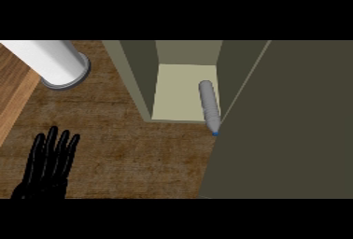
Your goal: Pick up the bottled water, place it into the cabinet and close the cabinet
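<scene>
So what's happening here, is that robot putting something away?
Nothing is being held right now. The bottled water lies on its side on the pale floor of the cabinet, against its right wall, with the blue cap poking out past the front edge. The cabinet door stands open, filling the right of the view. The robot's left hand rests open at the lower left over the brown counter. The right hand is not visible. Closing the door remains to be done.

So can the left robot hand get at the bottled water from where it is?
Probably yes. The left robot hand rests open at the lower left, and bare counter lies between it and the bottled water, lying in the open cabinet with its cap poking out.
</scene>
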Robot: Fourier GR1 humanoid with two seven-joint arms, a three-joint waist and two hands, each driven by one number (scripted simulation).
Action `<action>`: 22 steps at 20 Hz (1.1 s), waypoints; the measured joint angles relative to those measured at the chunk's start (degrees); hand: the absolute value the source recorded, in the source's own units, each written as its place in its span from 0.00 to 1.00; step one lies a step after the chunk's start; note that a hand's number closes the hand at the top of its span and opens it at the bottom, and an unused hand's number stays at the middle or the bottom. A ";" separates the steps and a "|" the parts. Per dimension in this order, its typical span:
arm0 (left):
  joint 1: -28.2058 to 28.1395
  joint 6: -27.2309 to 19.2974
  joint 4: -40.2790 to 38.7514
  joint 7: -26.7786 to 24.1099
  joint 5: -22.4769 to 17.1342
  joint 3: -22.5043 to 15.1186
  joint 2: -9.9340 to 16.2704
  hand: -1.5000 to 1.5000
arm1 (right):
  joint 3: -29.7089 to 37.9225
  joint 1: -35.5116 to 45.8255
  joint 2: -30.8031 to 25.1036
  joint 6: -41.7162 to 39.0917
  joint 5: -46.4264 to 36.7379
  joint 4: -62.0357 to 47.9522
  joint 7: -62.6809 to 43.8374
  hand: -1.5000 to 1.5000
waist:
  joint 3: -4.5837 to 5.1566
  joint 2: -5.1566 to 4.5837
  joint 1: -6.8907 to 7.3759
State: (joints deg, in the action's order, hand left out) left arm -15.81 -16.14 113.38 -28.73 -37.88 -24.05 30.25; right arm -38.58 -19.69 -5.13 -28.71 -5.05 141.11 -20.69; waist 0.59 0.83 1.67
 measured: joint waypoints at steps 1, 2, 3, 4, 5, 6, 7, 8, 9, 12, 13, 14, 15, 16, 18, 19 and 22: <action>-0.37 0.39 0.21 -0.14 -0.24 0.40 0.31 0.00 | -0.75 1.58 -0.24 0.41 -0.47 -0.43 -0.70 1.00 | 0.00 -0.02 0.05; -0.76 0.79 0.23 -0.26 -0.59 0.80 0.53 0.00 | -1.39 2.97 -0.56 0.80 -0.80 -0.69 -1.36 1.00 | 0.02 -0.03 0.10; -0.98 1.02 0.20 -0.36 -0.81 1.06 0.59 0.00 | -2.09 4.32 -0.86 1.26 -1.13 -0.92 -2.01 1.00 | 0.03 -0.05 0.03; -1.33 1.63 0.22 -0.37 -1.15 1.43 1.03 0.00 | -2.59 5.38 -1.34 1.63 -1.34 -1.05 -2.43 1.00 | 0.04 -0.07 0.07; -1.63 2.20 0.21 -0.60 -1.44 1.83 1.30 0.00 | -2.82 6.43 -1.82 1.90 -1.43 -1.10 -2.73 1.00 | 0.06 -0.07 0.16; -1.85 2.65 0.43 -0.59 -1.72 2.14 1.64 0.00 | -2.97 7.52 -2.30 2.15 -1.49 -1.12 -3.09 1.00 | 0.06 -0.11 0.27; -2.26 3.27 0.41 -0.75 -2.02 2.28 1.83 0.00 | -3.20 8.40 -2.85 2.28 -1.53 -1.12 -3.32 1.00 | 0.07 -0.16 0.41; -2.46 3.83 0.19 -0.78 -2.43 2.84 2.22 0.00 | -3.42 9.15 -3.32 2.27 -1.58 -1.07 -3.66 1.00 | 0.10 -0.19 0.43; -2.47 4.08 0.26 -0.82 -2.66 3.20 2.38 0.00 | -3.55 9.92 -3.75 2.15 -1.59 -1.09 -3.80 1.00 | 0.11 -0.24 0.56; -2.94 5.03 0.45 -0.93 -3.30 3.71 2.73 0.00 | -3.67 11.70 -4.69 2.12 -1.52 -1.09 -4.21 1.00 | 0.13 -0.38 0.89; -3.08 5.49 0.55 -1.10 -3.40 3.94 2.97 0.00 | -3.64 12.22 -4.92 1.92 -1.45 -1.10 -4.36 1.00 | 0.14 -0.45 1.16; -3.08 5.78 0.55 -1.11 -3.53 4.04 3.06 0.00 | -3.64 12.65 -5.11 1.75 -1.38 -1.13 -4.43 1.00 | 0.15 -0.53 1.26; -3.22 6.07 0.76 -0.97 -3.79 4.26 3.35 0.00 | -3.62 13.02 -5.28 1.61 -1.30 -1.13 -4.57 1.00 | 0.15 -0.58 1.44; -3.58 6.43 0.83 -1.14 -3.78 4.38 3.59 0.00 | -3.58 13.25 -5.37 1.52 -1.22 -1.14 -4.57 1.00 | 0.16 -0.60 1.75; -3.86 7.20 0.84 -1.24 -4.06 4.87 4.12 0.00 | -3.51 13.76 -5.49 1.16 -1.06 -1.17 -4.63 1.00 | 0.19 -0.68 2.10; -3.94 7.28 1.00 -1.25 -4.19 5.08 4.20 0.00 | -3.48 13.97 -5.53 0.98 -0.98 -1.17 -4.78 1.00 | 0.20 -0.71 2.24; -4.59 8.06 1.18 -1.51 -4.35 5.36 4.63 0.00 | -3.29 14.37 -5.49 0.48 -0.61 -1.17 -5.18 1.00 | 0.25 -0.87 2.84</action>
State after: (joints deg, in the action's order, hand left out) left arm -20.39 -8.08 114.55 -30.24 -42.23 -18.69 34.88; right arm -41.86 -5.32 -10.62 -28.23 -5.66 139.94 -25.87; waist 0.84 -0.04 4.50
